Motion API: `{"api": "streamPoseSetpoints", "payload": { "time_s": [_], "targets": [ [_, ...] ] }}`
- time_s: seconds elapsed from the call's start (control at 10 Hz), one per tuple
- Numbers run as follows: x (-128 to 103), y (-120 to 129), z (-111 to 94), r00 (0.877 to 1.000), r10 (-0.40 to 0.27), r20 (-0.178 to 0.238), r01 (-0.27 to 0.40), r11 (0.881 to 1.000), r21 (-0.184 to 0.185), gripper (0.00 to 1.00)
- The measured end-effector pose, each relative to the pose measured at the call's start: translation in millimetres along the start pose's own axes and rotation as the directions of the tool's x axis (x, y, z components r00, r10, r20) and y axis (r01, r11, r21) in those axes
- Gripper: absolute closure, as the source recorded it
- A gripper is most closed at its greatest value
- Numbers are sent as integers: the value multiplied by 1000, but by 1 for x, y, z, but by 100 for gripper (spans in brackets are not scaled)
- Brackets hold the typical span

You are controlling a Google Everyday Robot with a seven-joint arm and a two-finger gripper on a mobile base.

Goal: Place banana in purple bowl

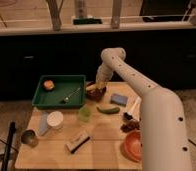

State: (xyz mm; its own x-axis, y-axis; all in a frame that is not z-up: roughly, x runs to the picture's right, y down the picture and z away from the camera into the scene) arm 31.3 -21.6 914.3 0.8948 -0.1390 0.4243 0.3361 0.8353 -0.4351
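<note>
Green tray (41, 98) sits centre-left. Just right of it, at frame centre, is the purple bowl (102, 95); the banana (93, 88) appears to lie inside. Gripper (99, 82) hangs directly over the bowl, grip state cannot tell. Judgement: placement nearly done; release and withdrawal left.

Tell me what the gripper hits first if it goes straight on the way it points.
Probably the banana at the purple bowl, directly below the gripper, though depth is unclear.
</note>
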Motion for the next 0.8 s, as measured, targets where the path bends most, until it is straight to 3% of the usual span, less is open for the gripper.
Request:
{"api": "streamPoseSetpoints", "payload": {
  "time_s": [0.8],
  "targets": [
    [3,-1,1,1000,-6,5,6,1000,0,20]
  ]
}}
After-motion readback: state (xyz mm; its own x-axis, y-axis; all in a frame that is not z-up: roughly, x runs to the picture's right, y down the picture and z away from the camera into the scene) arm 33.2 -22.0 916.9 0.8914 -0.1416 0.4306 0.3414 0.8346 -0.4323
